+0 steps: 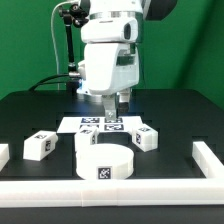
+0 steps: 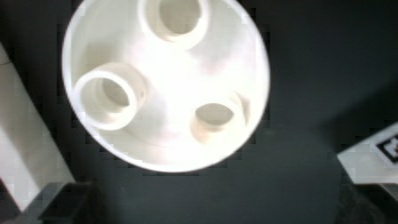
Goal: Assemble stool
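On the table, the seat lies sockets-up to receive the legs, gripper hovering nearby, jaws apart, empty

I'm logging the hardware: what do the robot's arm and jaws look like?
The bulky white rounded plastic arm has smooth glossy shells with a pale greyish panel low on the front. Short grey jaws stick out below. A black cable runs behind it, on the exterior view's left. No markings show.
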Robot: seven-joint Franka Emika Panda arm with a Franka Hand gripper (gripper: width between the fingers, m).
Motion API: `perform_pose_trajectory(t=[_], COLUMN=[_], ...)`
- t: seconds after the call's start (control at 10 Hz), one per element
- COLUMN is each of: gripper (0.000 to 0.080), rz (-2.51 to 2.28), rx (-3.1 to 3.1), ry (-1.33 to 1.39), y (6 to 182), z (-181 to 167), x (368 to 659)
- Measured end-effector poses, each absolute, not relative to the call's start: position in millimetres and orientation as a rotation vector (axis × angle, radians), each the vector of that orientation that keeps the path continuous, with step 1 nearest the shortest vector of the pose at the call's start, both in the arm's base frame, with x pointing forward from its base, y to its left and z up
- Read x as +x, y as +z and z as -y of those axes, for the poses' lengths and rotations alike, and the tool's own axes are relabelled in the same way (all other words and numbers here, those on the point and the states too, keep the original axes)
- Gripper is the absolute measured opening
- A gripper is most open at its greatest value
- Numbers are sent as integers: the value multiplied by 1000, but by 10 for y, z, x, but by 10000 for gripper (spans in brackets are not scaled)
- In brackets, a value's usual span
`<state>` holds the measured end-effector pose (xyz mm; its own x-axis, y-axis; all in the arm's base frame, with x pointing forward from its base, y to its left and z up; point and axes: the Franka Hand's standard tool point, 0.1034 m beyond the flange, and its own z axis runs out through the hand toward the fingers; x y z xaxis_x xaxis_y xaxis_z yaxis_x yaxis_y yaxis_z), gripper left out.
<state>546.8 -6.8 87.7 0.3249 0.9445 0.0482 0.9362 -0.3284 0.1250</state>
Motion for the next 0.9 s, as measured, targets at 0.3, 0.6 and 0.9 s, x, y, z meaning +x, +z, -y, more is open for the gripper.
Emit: perform_pose_trajectory(t=[0.3, 0.6, 0.9], gripper=[649, 649, 649], rz=[-1814, -1920, -1921], rx=[2471, 2423, 2450], ry=[158, 109, 82], y=[852, 623, 410], z=[92, 175, 216], x=[5460, 5429, 5331])
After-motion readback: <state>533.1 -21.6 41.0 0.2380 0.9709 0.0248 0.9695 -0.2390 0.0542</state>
